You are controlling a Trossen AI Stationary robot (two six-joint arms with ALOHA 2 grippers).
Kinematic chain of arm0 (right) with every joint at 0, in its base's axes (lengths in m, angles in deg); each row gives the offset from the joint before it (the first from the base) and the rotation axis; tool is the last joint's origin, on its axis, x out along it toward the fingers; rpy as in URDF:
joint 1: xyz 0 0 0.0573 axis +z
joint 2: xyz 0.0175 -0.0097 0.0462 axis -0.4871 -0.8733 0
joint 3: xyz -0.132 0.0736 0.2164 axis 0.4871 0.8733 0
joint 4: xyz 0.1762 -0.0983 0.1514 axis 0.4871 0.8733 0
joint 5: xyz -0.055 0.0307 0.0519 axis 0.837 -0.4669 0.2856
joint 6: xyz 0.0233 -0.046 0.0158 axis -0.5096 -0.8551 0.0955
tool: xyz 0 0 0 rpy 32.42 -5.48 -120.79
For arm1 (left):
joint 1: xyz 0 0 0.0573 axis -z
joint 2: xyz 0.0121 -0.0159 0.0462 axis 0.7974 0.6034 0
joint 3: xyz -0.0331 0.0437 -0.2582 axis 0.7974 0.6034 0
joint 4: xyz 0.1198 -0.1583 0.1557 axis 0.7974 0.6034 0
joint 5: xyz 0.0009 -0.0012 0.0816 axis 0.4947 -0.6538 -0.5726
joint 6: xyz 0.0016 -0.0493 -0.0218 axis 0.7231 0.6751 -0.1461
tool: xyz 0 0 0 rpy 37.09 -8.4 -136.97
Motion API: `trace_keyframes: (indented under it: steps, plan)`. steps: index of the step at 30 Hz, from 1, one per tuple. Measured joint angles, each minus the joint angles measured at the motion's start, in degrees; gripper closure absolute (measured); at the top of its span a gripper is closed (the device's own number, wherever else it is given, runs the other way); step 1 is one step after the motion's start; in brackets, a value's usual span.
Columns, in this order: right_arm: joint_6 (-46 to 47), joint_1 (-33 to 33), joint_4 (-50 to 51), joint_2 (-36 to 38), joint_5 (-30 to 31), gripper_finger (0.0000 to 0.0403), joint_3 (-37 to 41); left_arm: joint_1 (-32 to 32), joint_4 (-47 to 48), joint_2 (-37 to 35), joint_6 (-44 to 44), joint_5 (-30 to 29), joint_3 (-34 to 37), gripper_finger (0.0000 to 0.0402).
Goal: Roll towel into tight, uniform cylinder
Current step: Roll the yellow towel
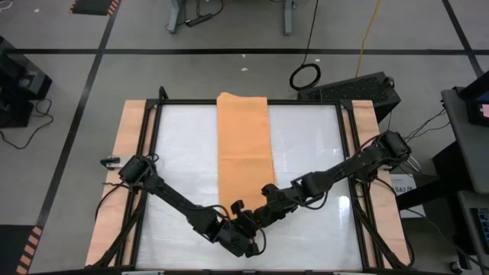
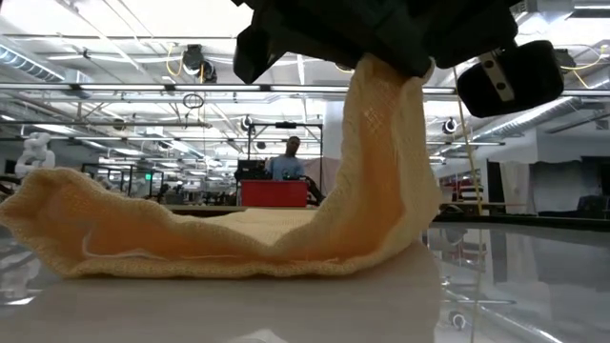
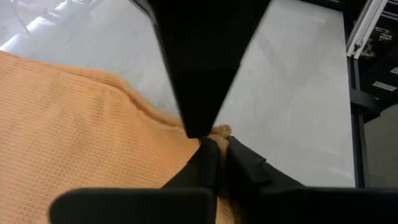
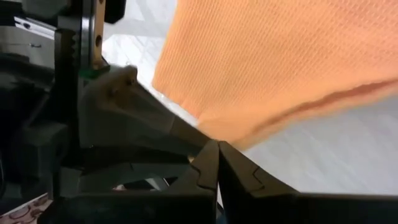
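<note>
The orange-tan towel [image 1: 243, 149] lies as a long strip down the middle of the white table, its far end at the far edge. Its near end [image 2: 386, 143] is drawn up off the table at one corner; the rest of that end [image 2: 143, 229] lies in a low hump on the tabletop. My left gripper [image 3: 217, 155] and my right gripper [image 4: 217, 163] meet at that raised corner near the table's near edge, both shut on the towel. In the low view they show only as one dark mass [image 2: 362, 29] above the cloth. My left gripper pinches the tip of the towel's near corner [image 3: 221, 130] between its two shut fingers; a small tuft shows past the fingertips. It comes slanting downward from the table's left. The cloth by the grip is held up off the table. My right gripper is shut on the towel's edge at the same corner [image 4: 208, 138], coming slanting downward from the table's right. One layer or several, I cannot tell. The cloth hangs away from the fingers [image 4: 205, 171], with the rest of the towel on the table.
A black frame [image 1: 153, 153] and wooden side boards [image 1: 126, 153] border the white tabletop. Bare tabletop [image 1: 321, 153] lies on both sides of the towel. In the room behind the table a person [image 2: 291, 157] stands by a red box [image 2: 274, 193].
</note>
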State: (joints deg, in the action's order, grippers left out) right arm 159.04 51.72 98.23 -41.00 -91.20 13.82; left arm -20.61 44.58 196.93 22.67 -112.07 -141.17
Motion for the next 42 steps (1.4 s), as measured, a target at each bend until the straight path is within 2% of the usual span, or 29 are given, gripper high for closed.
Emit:
trace_keyframes:
  steps: [8,14,16,19,25,28,33,36,42]
  plan:
    - [1.27,0.00,1.71,0.00,-0.09,0.0395,0.00,0.00,0.17,-0.02,2.58,0.07,0.00,0.0387]
    - [-4.44,-0.17,8.07,2.84,-0.20,0.0341,0.00,0.00,0.15,-0.02,3.04,0.04,0.00,0.0387]
    - [-9.68,-0.39,10.22,4.72,-0.34,0.0320,0.00,0.00,0.15,-0.02,3.44,0.04,0.00,0.0386]
    - [-22.91,0.22,13.51,8.22,-0.43,0.0293,0.00,0.00,0.07,-0.02,3.48,0.04,0.00,0.0386]
    - [-52.47,8.60,21.56,12.91,5.00,0.0266,1.41,-0.32,-0.13,-0.02,4.46,-0.44,0.00,0.0386]
    - [-61.03,12.67,18.13,13.04,7.22,0.0266,4.20,-0.71,-1.03,-0.02,4.48,-0.77,0.00,0.0386]
    - [-64.56,16.36,-0.40,10.91,7.15,0.0266,11.53,-1.39,-2.23,-0.02,4.48,-0.92,0.00,0.0386]
    - [-68.97,17.63,-8.96,8.69,9.16,0.0266,14.59,-1.62,-2.71,-0.02,4.48,-0.90,0.00,0.0386]
    - [-72.26,17.79,-9.70,3.12,11.21,0.0266,15.17,-1.60,-2.99,-0.02,4.46,-0.68,0.00,0.0386]
